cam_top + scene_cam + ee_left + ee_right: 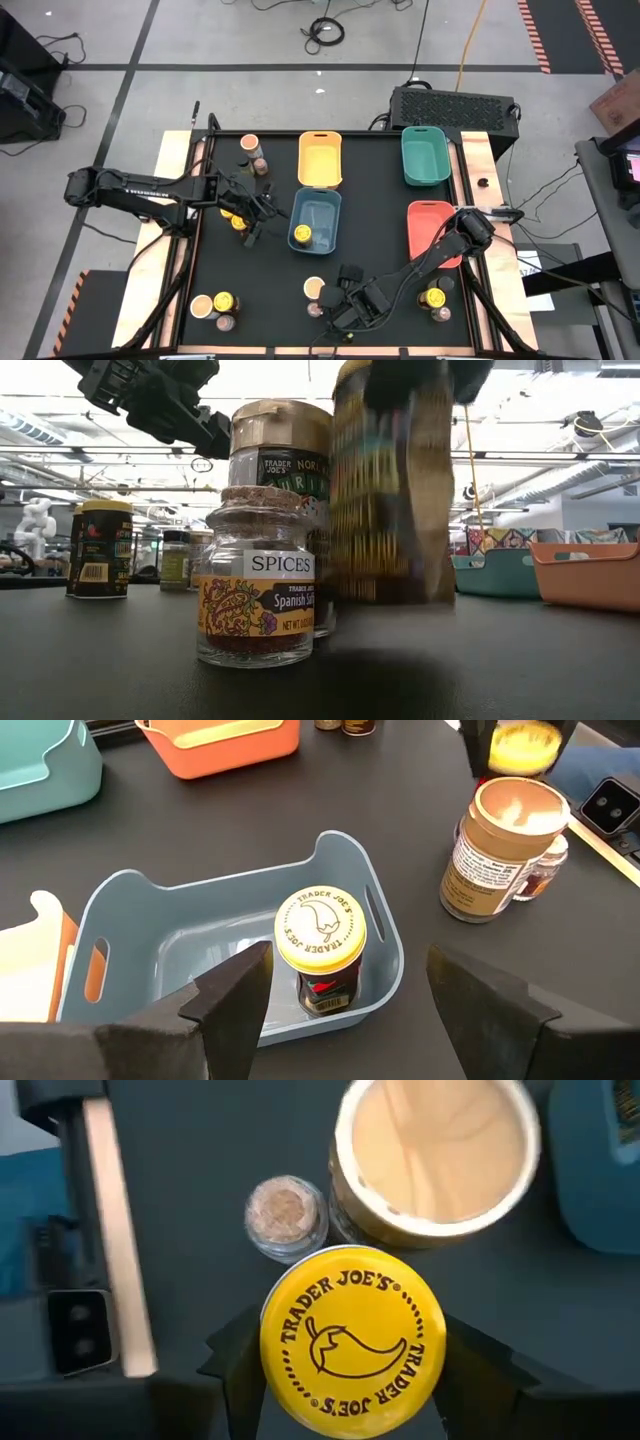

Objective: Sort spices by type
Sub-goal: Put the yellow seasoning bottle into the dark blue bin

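Yellow-lidded and rigid, the spice jar (352,1342) sits between the right gripper (345,312)'s fingers at the table's near edge; whether they clamp it I cannot tell. It looks light, smooth-sided, best pinched below the lid. The left gripper (350,995), fingers apart, hovers just left of the blue tray (150,920) on the matte black table (380,230).

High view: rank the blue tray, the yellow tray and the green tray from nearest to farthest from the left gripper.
From the left gripper:
1. Blue tray, right beside it.
2. Yellow tray, just behind the blue one.
3. Green tray, far back-right corner.
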`<state>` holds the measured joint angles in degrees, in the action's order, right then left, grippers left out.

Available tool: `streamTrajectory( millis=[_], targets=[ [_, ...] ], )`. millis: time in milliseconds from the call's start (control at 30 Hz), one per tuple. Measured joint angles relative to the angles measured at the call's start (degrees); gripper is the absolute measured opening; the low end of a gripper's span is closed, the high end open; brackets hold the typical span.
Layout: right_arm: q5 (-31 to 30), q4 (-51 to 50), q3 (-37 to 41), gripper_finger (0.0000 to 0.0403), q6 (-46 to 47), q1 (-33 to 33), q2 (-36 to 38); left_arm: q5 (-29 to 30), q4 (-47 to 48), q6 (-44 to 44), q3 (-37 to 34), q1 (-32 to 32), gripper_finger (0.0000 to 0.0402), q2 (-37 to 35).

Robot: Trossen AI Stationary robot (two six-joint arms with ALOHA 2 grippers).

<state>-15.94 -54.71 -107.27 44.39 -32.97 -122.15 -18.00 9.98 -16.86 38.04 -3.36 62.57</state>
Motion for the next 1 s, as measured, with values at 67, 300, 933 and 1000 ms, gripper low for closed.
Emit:
streamTrajectory(
  millis=[67, 300, 933, 1000],
  targets=[
    [-0.03, -4.12, -3.27, 0.0219, 0.34, -0.01, 0.0, 0.0, 0.0, 0.0, 0.0, 0.0, 0.0267, 0.0],
    [-0.7, -20.93, -14.88, 0.0214, -1.05, 0.1, 0.0, 0.02, 0.0, 0.06, -0.02, 0.0, 0.0267, 0.0],
    [-4.64, -29.75, -21.88, 0.0217, -33.46, 20.11, 7.64, 2.03, 3.49, 14.65, -0.23, 1.57, 0.0267, 0.0],
    [-0.95, -27.23, -21.88, 0.0217, -37.49, 23.23, 7.67, 2.01, 3.27, 14.93, -0.98, 2.49, 0.0267, -0.02]
  ],
)
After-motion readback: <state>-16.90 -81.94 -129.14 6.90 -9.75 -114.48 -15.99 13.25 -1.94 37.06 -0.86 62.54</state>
